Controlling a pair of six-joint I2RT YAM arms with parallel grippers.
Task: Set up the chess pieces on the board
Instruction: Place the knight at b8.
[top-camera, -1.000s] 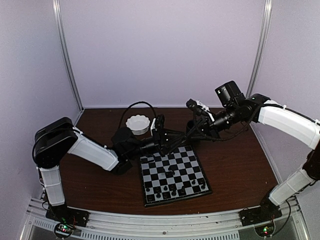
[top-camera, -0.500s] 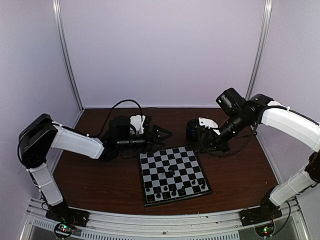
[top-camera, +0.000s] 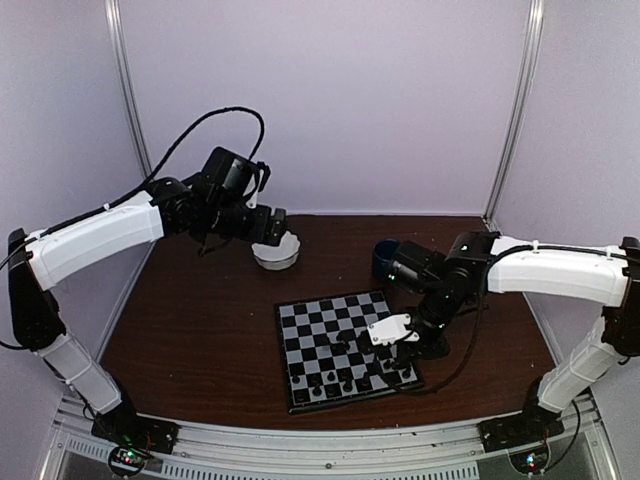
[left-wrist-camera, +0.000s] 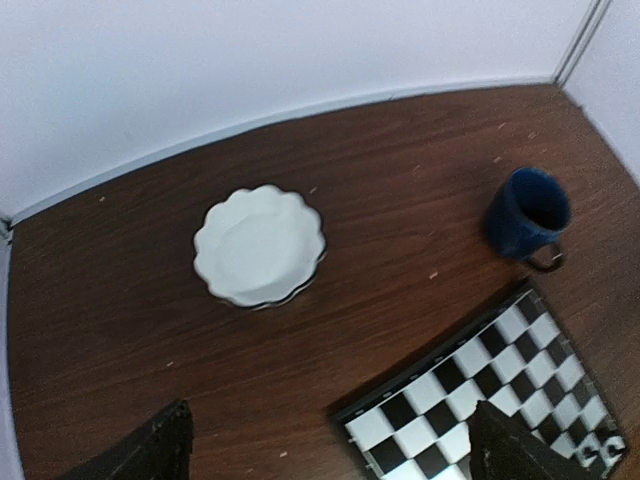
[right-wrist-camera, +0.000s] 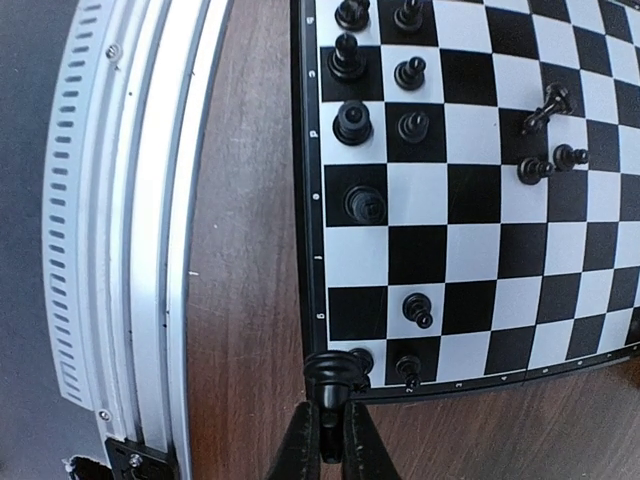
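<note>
The right fingers (right-wrist-camera: 328, 420) are clenched on a small black chess piece (right-wrist-camera: 334, 372), holding it at the near right corner of the board (right-wrist-camera: 470, 250), right over the thin dark border; whether its foot touches the square cannot be told. In the right wrist view the other chess pieces (right-wrist-camera: 413, 125) stand mostly in two lines along the board's near edge, the edge that runs beside the aluminium rail (right-wrist-camera: 130, 200). Two of them stand just beside the held piece. Three more sit apart nearer the middle of the board, one of them tilted (it may be lying on its side, too small to say). In the top view the right arm reaches in low from the right, over the right half of the board. The left fingers (top-camera: 268, 228) hang raised over the far left of the desk (top-camera: 200, 320), high up and well short of the white scalloped bowl (top-camera: 277, 250). The left wrist view shows them released, the two tips spread wide at the lower corners with nothing between. That view looks down on the bowl, on the far corner of the board, and on the dark blue mug (left-wrist-camera: 528, 215). The mug stands upright on the brown desk, just beyond the board's far right corner, its handle turned toward the board. The bowl lies apart from both the mug and the board.
</note>
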